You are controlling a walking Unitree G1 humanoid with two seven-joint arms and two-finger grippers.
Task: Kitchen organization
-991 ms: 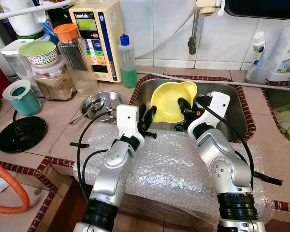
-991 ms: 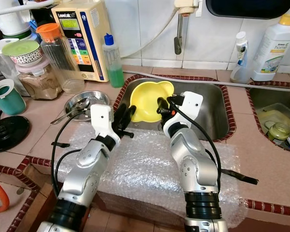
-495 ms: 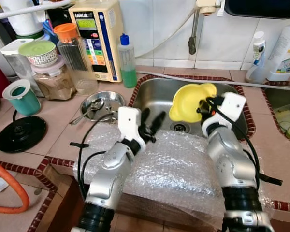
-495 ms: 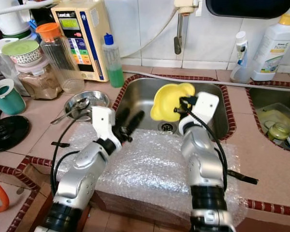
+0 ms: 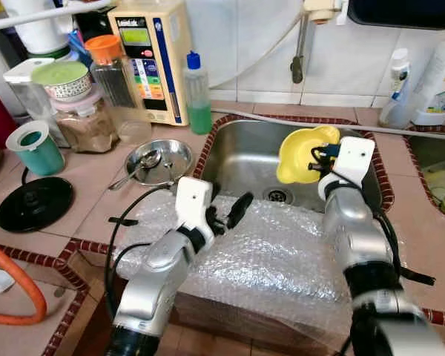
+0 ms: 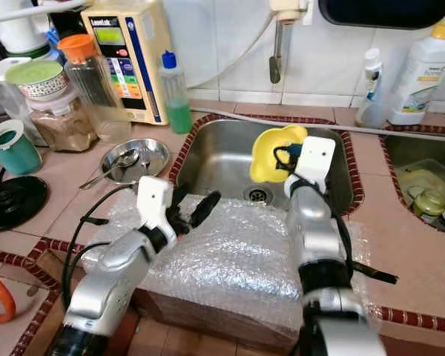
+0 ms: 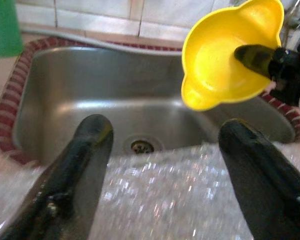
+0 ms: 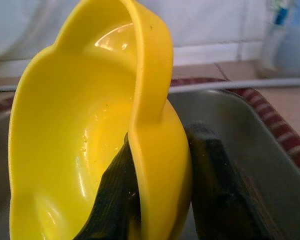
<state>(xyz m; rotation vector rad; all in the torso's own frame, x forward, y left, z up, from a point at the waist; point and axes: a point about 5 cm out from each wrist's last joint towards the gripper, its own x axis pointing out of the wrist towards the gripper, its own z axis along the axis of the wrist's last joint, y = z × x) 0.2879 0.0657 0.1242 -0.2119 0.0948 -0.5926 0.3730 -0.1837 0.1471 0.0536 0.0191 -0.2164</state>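
A yellow plastic bowl with a wavy, lobed rim (image 5: pixel 302 152) is held up above the stainless steel sink (image 5: pixel 241 152), over its right half and clear of the basin floor. It is pinched at the rim by the right gripper (image 5: pixel 317 153): in the right wrist view one black finger (image 8: pixel 115 200) is seen pressed inside the wall and the other against the outside, with the bowl tipped on edge so that its hollow faces left. The left gripper (image 5: pixel 228 210) is held at the near edge of the sink, above a sheet of clear bubble wrap (image 5: pixel 282 252) spread over the near part of the tiled desk (image 5: pixel 81 193); its fingers are spread wide and nothing is held between them.

The bowl is judged light and fairly stiff, though some flex in the thin wall can be expected under a hard squeeze. A sheen on the inner surface suggests that it may be wet, so slipping is possible. The rim is the natural place for a hold, and a flatter stretch between the lobes should seat the fingers better than a curved peak. Breakage seems unlikely if it is dropped.

A shallow steel dish with a spoon (image 5: pixel 158 159) lies on the desk left of the sink, well apart from the bowl.
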